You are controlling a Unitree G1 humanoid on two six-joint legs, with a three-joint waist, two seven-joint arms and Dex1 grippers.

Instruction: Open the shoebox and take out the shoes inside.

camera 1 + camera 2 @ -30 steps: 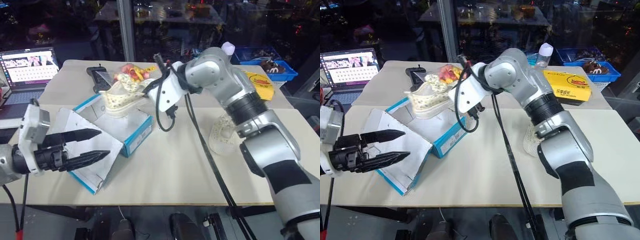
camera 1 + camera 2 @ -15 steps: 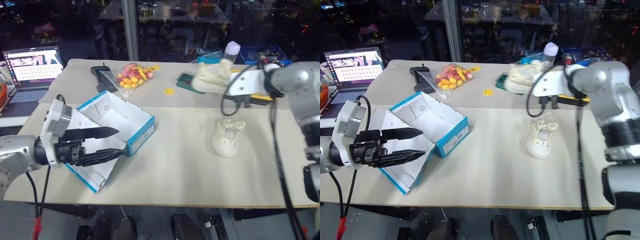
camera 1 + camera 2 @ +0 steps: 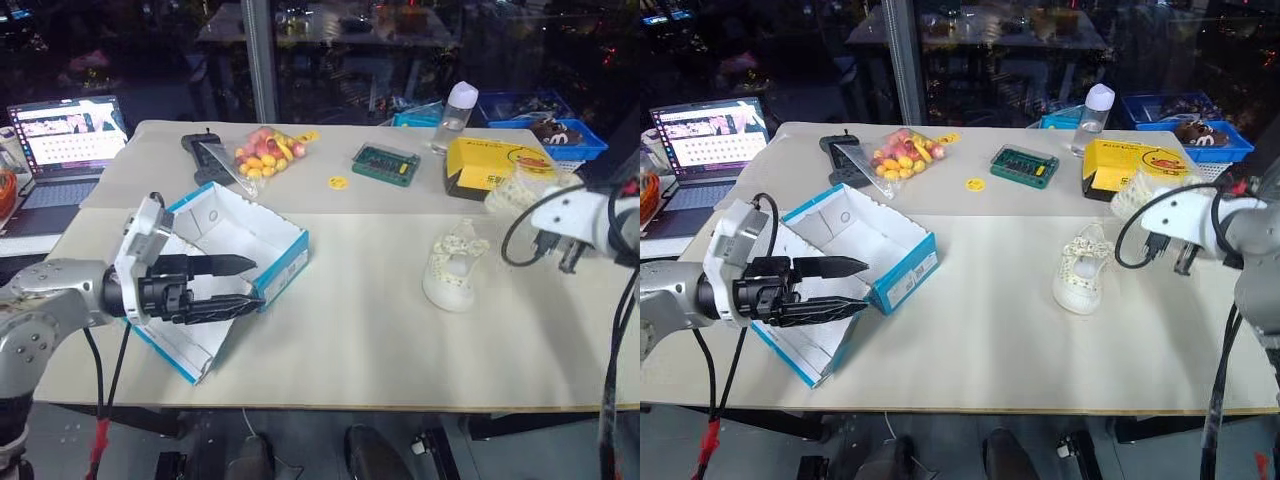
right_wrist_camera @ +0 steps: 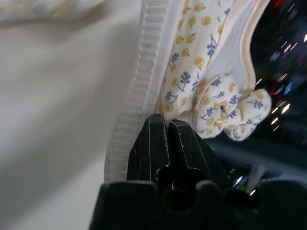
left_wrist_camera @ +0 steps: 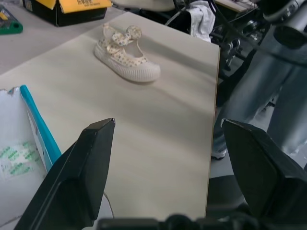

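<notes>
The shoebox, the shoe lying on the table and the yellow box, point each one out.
shoebox point(image 3: 283, 262), left eye view, blue outer side wall.
shoe on the table point(image 3: 449, 271), left eye view, upper.
yellow box point(image 3: 1118, 163), right eye view, lid.

Left gripper point(image 3: 245, 283): lower left of the left eye view, fingers spread wide, pointing level toward the centre.
Right gripper point(image 4: 168, 139): fingers pinched together on a patterned shoe point(image 4: 201, 62).

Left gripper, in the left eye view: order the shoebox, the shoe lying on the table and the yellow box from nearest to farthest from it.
From the left gripper:
1. The shoebox, open, right beside the fingers.
2. The shoe on the table, across the table toward the robot's right.
3. The yellow box, farther right and toward the back.
</notes>
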